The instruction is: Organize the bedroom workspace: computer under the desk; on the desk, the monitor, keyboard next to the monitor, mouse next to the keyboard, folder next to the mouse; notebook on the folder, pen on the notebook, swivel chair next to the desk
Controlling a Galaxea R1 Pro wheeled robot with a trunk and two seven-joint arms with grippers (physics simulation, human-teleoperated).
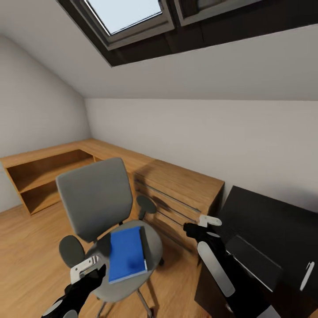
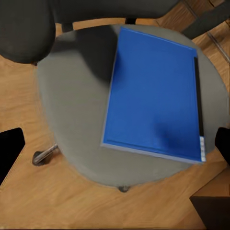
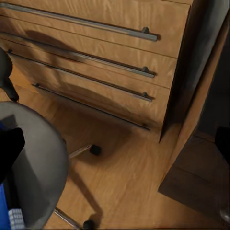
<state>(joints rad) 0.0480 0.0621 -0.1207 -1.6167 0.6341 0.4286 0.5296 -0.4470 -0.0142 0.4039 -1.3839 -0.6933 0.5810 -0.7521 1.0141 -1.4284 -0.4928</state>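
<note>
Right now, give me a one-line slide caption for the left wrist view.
Left wrist camera above the blue folder lying flat on the swivel chair seat, wood floor below.

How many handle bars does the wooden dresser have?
4, stacked one above another on the dresser front: top handle, second, third, bottom one nearest the floor. None seem hidden.

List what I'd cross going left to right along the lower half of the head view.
Left tool → blue folder on the swivel chair seat → right tool → notebook on the desk → pen.
</note>
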